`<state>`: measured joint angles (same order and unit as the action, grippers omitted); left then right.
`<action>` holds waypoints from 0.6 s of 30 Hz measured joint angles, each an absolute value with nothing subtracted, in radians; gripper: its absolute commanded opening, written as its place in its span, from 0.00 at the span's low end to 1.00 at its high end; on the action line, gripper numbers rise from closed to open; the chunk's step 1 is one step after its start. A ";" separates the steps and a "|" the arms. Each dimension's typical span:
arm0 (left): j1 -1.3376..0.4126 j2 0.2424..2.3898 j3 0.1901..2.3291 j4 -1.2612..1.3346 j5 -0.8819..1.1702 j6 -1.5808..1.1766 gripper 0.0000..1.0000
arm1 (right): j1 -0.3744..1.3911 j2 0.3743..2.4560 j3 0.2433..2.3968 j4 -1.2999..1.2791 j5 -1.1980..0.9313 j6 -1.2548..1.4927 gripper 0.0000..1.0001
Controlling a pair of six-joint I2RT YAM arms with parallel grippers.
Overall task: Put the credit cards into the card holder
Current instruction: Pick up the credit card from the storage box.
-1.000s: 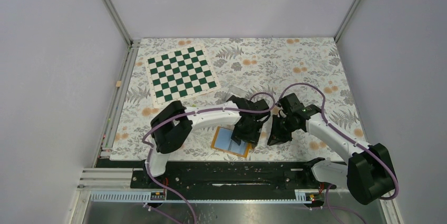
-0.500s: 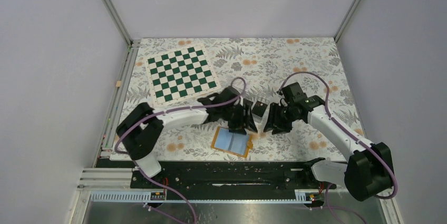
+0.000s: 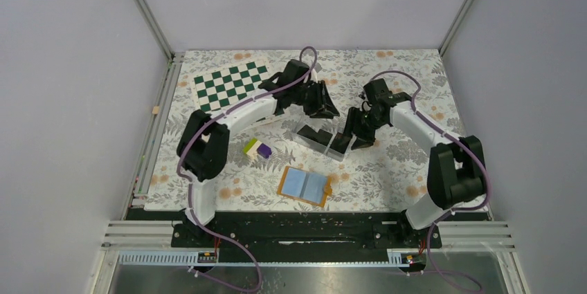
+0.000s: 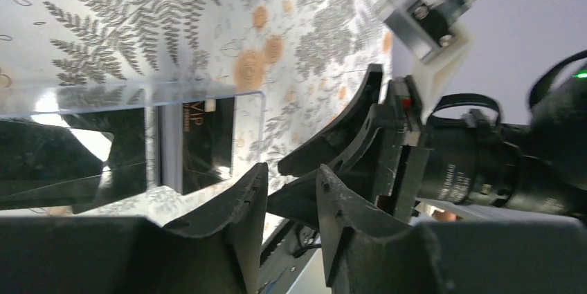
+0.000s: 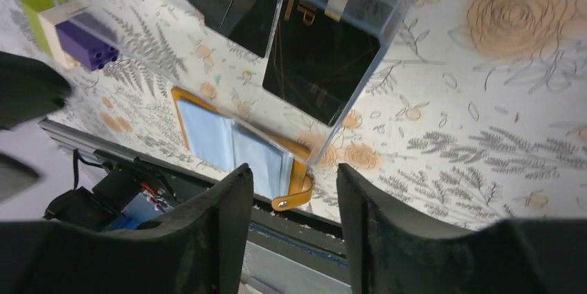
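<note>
The card holder lies open near the front edge, orange with light blue pockets, its snap strap at the right. Black credit cards lie inside a clear plastic box behind it. My left gripper hovers at the box's far side, its jaws a narrow gap apart with nothing between them. To the right of the box, my right gripper stands open and empty, and it looks down over the box's corner and the card holder.
A purple, white and green block sits left of the box. A green-and-white chessboard mat lies at the back left. The two grippers face each other closely across the box. Grey walls enclose the flowered table.
Both arms have swung from over the card holder back to the clear box. The right jaws have widened and the left jaws have narrowed. The block, hidden before, now shows.
</note>
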<state>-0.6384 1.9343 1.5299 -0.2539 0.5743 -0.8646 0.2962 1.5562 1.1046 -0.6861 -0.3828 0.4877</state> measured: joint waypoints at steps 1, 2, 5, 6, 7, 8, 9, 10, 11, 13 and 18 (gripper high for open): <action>-0.640 1.966 1.570 -0.285 0.573 -0.846 0.30 | 0.296 1.587 1.122 -0.691 -0.382 0.485 0.50; -0.642 1.995 1.600 -0.321 0.573 -0.828 0.30 | 0.295 1.615 1.137 -0.692 -0.381 0.481 0.49; -0.650 2.061 1.628 -0.408 0.572 -0.792 0.28 | 0.295 1.676 1.164 -0.695 -0.374 0.467 0.41; -0.653 2.079 1.628 -0.431 0.572 -0.784 0.28 | 0.295 1.687 1.164 -0.696 -0.373 0.463 0.39; -0.658 2.100 1.630 -0.459 0.571 -0.776 0.28 | 0.295 1.692 1.164 -0.700 -0.371 0.459 0.37; -0.664 2.119 1.633 -0.484 0.569 -0.768 0.28 | 0.295 1.694 1.164 -0.705 -0.367 0.456 0.37; -0.669 2.132 1.636 -0.501 0.565 -0.763 0.28 | 0.295 1.695 1.164 -0.706 -0.364 0.453 0.36; -0.677 2.146 1.641 -0.521 0.561 -0.756 0.27 | 0.295 1.695 1.164 -0.707 -0.361 0.450 0.36; -0.685 2.157 1.646 -0.535 0.556 -0.751 0.27 | 0.294 1.695 1.164 -0.707 -0.360 0.448 0.36; -0.699 2.171 1.659 -0.561 0.545 -0.742 0.27 | 0.294 1.695 1.164 -0.707 -0.359 0.444 0.35; -0.722 2.178 1.687 -0.592 0.514 -0.724 0.26 | 0.294 1.697 1.164 -0.707 -0.359 0.435 0.30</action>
<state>-0.7223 2.1780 1.6875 -0.5919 0.5137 -0.7238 0.2943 1.6970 1.1645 -0.7071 -0.3588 0.4351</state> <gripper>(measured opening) 0.277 0.328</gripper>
